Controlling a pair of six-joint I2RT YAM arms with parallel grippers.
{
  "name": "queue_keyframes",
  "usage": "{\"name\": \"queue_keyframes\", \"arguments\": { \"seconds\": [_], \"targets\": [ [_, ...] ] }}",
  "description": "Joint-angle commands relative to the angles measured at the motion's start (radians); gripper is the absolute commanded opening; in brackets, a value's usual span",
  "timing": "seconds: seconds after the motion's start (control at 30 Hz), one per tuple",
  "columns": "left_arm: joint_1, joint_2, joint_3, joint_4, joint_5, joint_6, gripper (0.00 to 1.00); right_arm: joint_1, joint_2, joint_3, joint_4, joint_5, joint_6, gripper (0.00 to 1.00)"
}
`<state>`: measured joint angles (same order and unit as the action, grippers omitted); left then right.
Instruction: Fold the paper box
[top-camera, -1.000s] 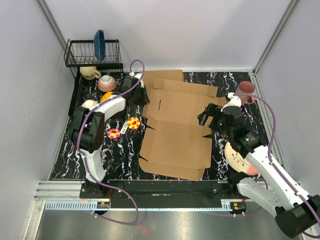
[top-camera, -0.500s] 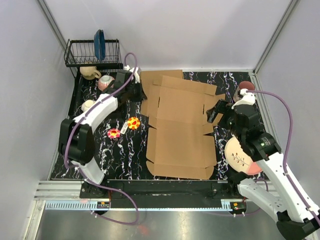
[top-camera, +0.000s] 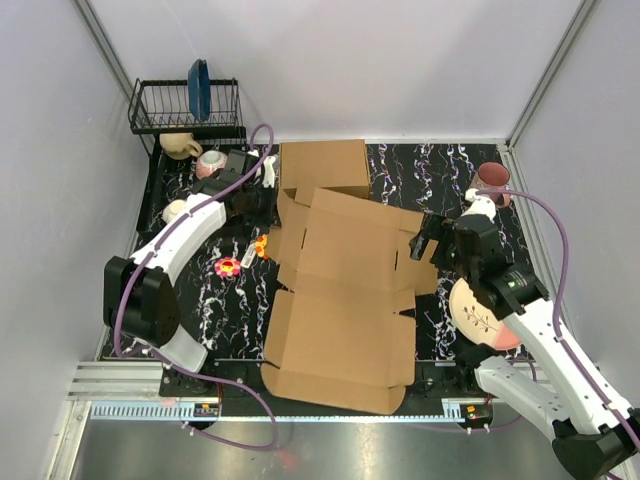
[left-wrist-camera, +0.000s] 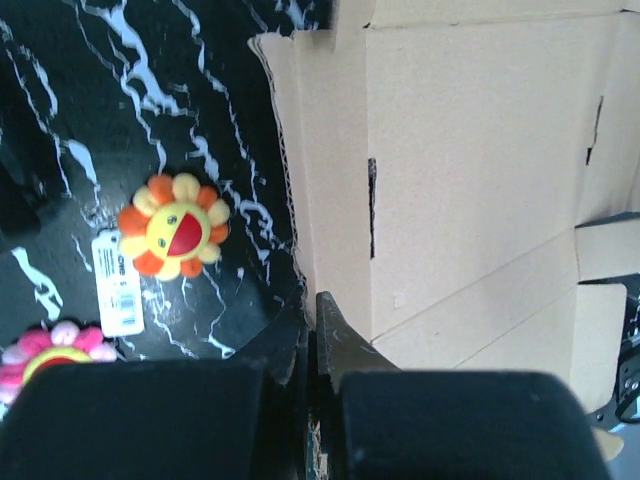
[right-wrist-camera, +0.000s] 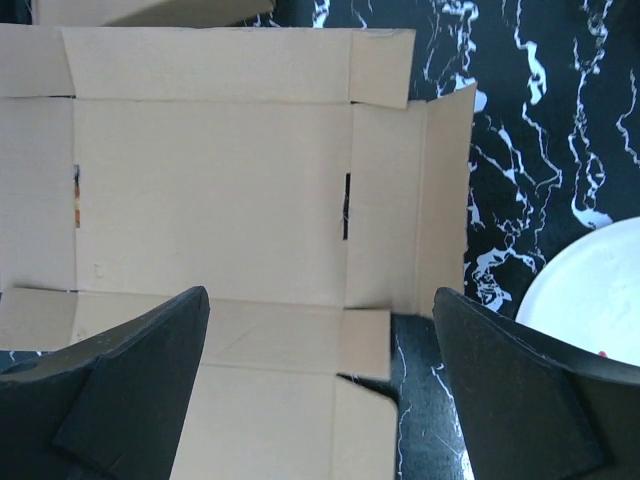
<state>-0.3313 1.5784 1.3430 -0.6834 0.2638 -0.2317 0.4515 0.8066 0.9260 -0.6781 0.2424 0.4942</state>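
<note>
Pinching the left edge of the paper box (top-camera: 345, 290) with the left gripper (top-camera: 266, 200), jaws pressed together on the cardboard. Holding the right gripper (top-camera: 424, 238) spread wide by the sheet's right flaps, contact impossible to tell. Lying opened out across the middle of the black, white-veined table (top-camera: 460, 165), reaching past its near edge. Sharing that surface with a wire dish rack (top-camera: 150, 112) in the far-left corner and a formed cardboard box (top-camera: 322, 162) just behind. Being enclosed by pale grey walls (top-camera: 400, 60).
</note>
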Motion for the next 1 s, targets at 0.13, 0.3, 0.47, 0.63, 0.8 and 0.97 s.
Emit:
{"name": "queue_keyframes", "arguments": {
  "seconds": [0.13,0.3,0.47,0.63,0.8,0.97],
  "targets": [
    [-0.02,-0.02,-0.094,0.011,-0.093,-0.011,0.12,0.001,0.009,-0.056,0.046,-0.061,0.029,1.0],
    [-0.02,-0.101,-0.033,0.044,-0.173,-0.037,0.46,0.001,0.009,-0.072,0.051,-0.055,0.029,1.0],
    [-0.02,-0.138,0.005,0.181,-0.213,-0.109,0.62,0.001,0.028,-0.078,0.086,-0.054,0.029,1.0],
    [-0.02,-0.011,-0.065,0.415,-0.089,-0.156,0.54,0.001,0.054,-0.113,0.158,-0.091,0.044,1.0],
    [-0.023,0.098,-0.129,0.617,-0.073,-0.205,0.47,0.001,0.1,-0.113,0.199,-0.109,0.06,1.0],
    [-0.031,0.193,-0.076,0.616,-0.19,-0.221,0.48,0.001,0.152,-0.11,0.259,-0.172,0.055,1.0]
  ]
}}
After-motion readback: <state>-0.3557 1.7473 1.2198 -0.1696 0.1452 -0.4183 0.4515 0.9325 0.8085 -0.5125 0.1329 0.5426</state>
